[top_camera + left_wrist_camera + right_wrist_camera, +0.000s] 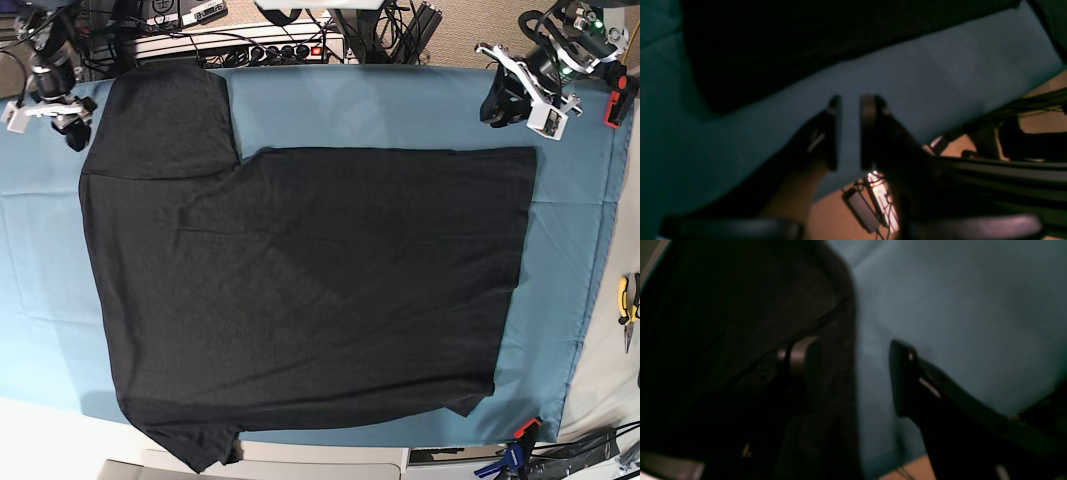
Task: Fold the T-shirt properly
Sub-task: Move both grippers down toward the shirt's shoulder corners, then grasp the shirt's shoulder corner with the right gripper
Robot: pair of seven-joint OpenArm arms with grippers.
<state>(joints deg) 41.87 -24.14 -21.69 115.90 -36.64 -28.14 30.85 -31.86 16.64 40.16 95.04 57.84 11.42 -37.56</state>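
T-shirt [300,290] lies flat, unfolded on the tabletop [40,260]. Your right gripper [853,373] has fingers spread wide, hovering high above the sleeve edge; left gripper [850,133], fingers slightly parted, is empty. Next: pinch that sleeve.

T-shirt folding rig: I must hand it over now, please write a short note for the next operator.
Left claw: slightly open, empty, over the blue table cloth near the shirt's far hem corner.
Right claw: wide open, holding nothing, high above the edge of the T-shirt at the far sleeve.
T-shirt: spread flat on the cloth, plain black side up, both sleeves out; the near sleeve hangs past the cloth's edge.
Done: the shirt is laid out; no fold is visible.
Left: grasp, then make all the folds.
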